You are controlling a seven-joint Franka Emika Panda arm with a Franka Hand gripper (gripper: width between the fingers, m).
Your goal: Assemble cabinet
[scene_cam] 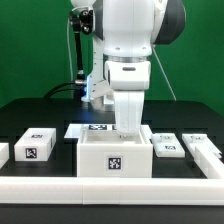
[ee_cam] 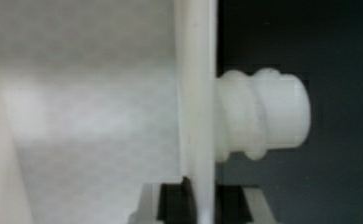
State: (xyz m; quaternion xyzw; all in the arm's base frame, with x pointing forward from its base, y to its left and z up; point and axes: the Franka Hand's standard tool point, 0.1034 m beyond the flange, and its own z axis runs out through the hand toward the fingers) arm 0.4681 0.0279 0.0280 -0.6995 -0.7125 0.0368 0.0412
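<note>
The cabinet (scene_cam: 115, 155), a white box shell with a black-and-white tag on its front face, stands on the black table at the front middle. My gripper (scene_cam: 128, 130) reaches down onto the cabinet's top edge from above. In the wrist view a thin white wall of the cabinet (ee_cam: 197, 90) runs between my two fingers, with a ribbed round white knob (ee_cam: 267, 112) sticking out of one side. The gripper (ee_cam: 203, 205) is shut on this wall, with both dark pads (ee_cam: 174, 205) against it. The cabinet's inside is partly visible.
Small tagged white blocks lie on the exterior view's left (scene_cam: 35, 145) and right (scene_cam: 167, 148), with a further one (scene_cam: 203, 148) at the far right. The marker board (scene_cam: 92, 128) lies behind the cabinet. A white rail (scene_cam: 110, 187) runs along the table's front.
</note>
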